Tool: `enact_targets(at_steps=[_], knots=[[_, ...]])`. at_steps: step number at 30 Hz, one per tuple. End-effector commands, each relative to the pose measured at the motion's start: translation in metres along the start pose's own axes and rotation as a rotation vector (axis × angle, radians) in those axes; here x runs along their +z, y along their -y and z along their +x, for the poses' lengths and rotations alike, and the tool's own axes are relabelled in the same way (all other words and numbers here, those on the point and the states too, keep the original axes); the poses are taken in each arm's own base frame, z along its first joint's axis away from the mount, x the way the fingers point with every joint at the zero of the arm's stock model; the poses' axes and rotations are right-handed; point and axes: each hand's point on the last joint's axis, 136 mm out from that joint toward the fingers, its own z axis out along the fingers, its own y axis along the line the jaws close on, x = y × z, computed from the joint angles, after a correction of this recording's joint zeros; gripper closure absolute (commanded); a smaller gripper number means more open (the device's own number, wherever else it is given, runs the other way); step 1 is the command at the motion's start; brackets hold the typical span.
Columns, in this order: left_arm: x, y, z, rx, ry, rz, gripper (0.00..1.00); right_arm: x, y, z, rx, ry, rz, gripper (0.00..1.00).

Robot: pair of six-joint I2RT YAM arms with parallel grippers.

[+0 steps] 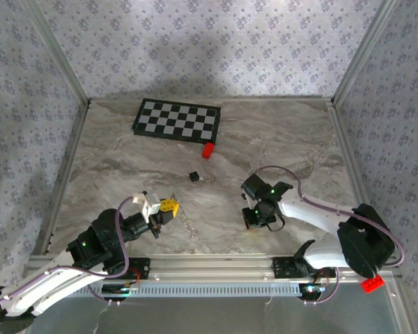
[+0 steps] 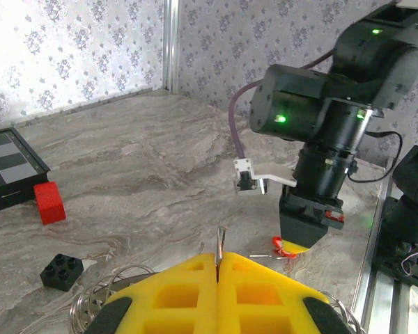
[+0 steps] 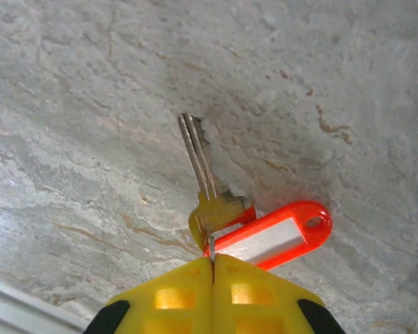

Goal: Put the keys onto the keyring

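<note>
- Left gripper (image 1: 168,207), by table's near edge, left of middle: yellow pads pressed together on thin wire of keyring (image 2: 87,306). Loops spill either side. Likely holding ring as a fixed target.
- Right gripper (image 3: 212,268), by near edge, right of middle: pads pinching head of keys (image 3: 268,238). Blade and red tag point away, free for threading. Cannot tell if lifted off table.

Keyring (image 1: 189,221) at the left gripper's (image 1: 170,207) tip

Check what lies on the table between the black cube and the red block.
Nothing: the marble between the black cube and the red block is bare, in the top view and the left wrist view.
</note>
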Motion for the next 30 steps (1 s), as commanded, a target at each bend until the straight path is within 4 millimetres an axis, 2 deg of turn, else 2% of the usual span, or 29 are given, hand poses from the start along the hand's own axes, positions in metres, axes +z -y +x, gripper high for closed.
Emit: enact_targets(at_steps=[1, 5, 9, 13, 19, 21, 23, 27, 30], knots=[[-0.003, 0.004, -0.023, -0.006, 0.079, 0.019, 1.0, -0.004, 0.001, -0.019, 0.001, 0.189, 0.066, 1.0], [-0.001, 0.004, -0.022, -0.003, 0.075, 0.015, 1.0, -0.002, 0.0, -0.028, -0.006, 0.361, 0.092, 1.0], [0.002, 0.004, -0.022, 0.0, 0.064, 0.013, 1.0, 0.003, 0.005, -0.026, -0.01, 0.467, 0.118, 1.0], [0.003, 0.004, -0.022, 0.001, 0.053, 0.013, 1.0, 0.001, 0.0, -0.025, -0.063, 0.566, 0.12, 1.0], [0.003, 0.003, -0.023, 0.003, 0.055, 0.009, 1.0, 0.003, 0.002, -0.016, -0.099, 0.609, 0.132, 0.99], [0.002, 0.003, -0.024, 0.002, 0.059, 0.008, 1.0, 0.002, 0.002, -0.014, -0.1, 0.606, 0.135, 0.94], [0.001, 0.003, -0.025, 0.003, 0.065, 0.007, 1.0, -0.002, 0.001, -0.014, -0.096, 0.605, 0.135, 0.85], [0.0, 0.003, -0.025, 0.001, 0.069, 0.009, 1.0, -0.021, 0.0, -0.013, -0.059, 0.598, 0.139, 0.6], [-0.001, 0.003, -0.026, 0.001, 0.074, 0.009, 1.0, -0.041, 0.0, -0.01, -0.04, 0.576, 0.152, 0.51]])
